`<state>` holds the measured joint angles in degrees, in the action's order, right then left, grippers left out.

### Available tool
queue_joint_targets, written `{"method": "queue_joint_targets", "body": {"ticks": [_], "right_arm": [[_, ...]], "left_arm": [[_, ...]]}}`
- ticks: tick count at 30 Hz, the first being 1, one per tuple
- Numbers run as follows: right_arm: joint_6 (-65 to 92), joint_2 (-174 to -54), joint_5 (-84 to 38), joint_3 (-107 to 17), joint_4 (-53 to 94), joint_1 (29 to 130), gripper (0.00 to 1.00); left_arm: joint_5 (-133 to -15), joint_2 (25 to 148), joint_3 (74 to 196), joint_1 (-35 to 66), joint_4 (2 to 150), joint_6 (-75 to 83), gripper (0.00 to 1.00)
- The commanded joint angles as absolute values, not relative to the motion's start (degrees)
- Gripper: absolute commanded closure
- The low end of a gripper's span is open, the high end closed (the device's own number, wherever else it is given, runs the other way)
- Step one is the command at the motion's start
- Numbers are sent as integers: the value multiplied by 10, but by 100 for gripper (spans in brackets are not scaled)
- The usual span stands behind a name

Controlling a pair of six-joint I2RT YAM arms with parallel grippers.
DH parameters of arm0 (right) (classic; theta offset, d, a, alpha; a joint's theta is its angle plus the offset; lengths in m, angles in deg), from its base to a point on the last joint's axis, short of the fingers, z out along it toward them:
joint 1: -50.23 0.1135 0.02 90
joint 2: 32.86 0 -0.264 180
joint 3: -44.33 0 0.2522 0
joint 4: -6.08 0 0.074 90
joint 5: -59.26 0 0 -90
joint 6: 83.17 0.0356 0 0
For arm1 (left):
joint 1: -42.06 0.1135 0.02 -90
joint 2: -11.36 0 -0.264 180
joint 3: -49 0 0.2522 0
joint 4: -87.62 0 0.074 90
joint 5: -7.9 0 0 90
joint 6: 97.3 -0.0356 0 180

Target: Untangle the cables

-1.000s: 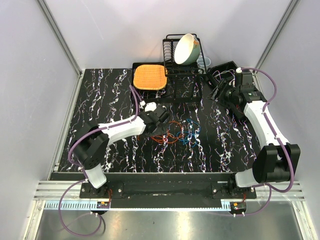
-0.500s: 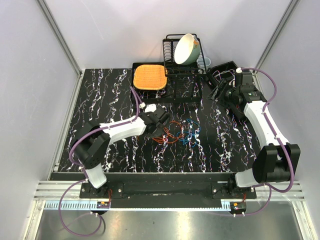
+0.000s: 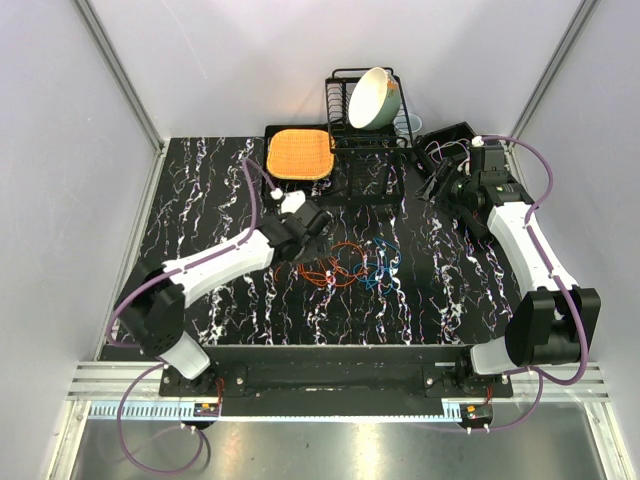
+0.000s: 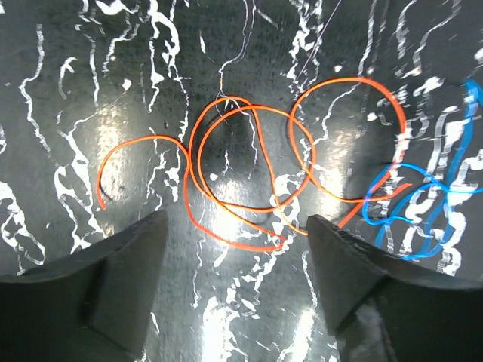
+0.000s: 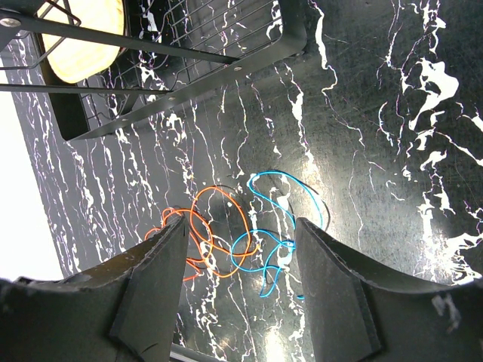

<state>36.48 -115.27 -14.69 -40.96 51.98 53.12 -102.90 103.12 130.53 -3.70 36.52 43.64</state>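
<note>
Left gripper [image 3: 308, 226] has backed off up and left from the tangle in the last second, elbow swung outboard; right gripper [image 3: 438, 186] hasn't moved. The cables [image 3: 352, 266], a knot of thin looped wires, lie as they did, on the black white-veined marble-look tabletop [image 3: 200, 200] at centre, a bit toward the near edge. So nothing got pulled: looks like a re-approach, not progress, and the separation is all still to do. Left wrist view: fingers spread wide, nothing between them, thin orange wire [image 4: 343, 80] in overlapping loops flat on the table just ahead, blue one crossing it at the right. Right wrist view: fingers also apart and empty, well back from the pile, thin blue wire [image 5: 275, 175] interlaced with the orange. Other colours too fine to sort out from above. Room: bare table to the left of the pile and to its right, good for dragging strands apart sideways. Behind it the base of the black wire dish rack [image 3: 365, 140], with a cream bowl [image 3: 375, 97] in it, is near, and the square orange woven mat [image 3: 298, 153] sits behind-left, so pulling away from the arms is tight. Near table edge not far either; I'd pull laterally.
</note>
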Motion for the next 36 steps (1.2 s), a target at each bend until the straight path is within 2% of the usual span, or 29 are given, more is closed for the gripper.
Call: {"method": "queue_joint_targets", "body": {"ticks": [1, 5, 10, 14, 20, 27, 29, 31, 36], "right_arm": [[365, -1128, -138, -407, 500, 533, 36], [364, -1128, -138, -406, 500, 535, 36], [363, -1125, -135, -402, 500, 536, 36], [360, -1119, -137, -396, 501, 535, 36], [358, -1121, -138, -395, 500, 535, 36], [356, -1123, -140, -397, 500, 536, 36], [356, -1122, -141, -396, 501, 535, 36], [355, -1125, -142, -395, 501, 536, 36], [354, -1128, -143, -397, 500, 536, 36]], "left_arm": [[-1038, 985, 1293, -33, 359, 469, 13], [-987, 976, 1254, -32, 398, 509, 9], [-940, 988, 1198, -25, 476, 551, 9], [-899, 989, 1166, -13, 529, 577, 12], [-914, 1003, 1173, -11, 528, 576, 14], [-913, 1043, 1184, -9, 525, 574, 24], [-912, 1052, 1186, -8, 527, 573, 56], [-914, 1050, 1187, -9, 526, 567, 100], [-962, 1007, 1227, -10, 483, 521, 100]]}}
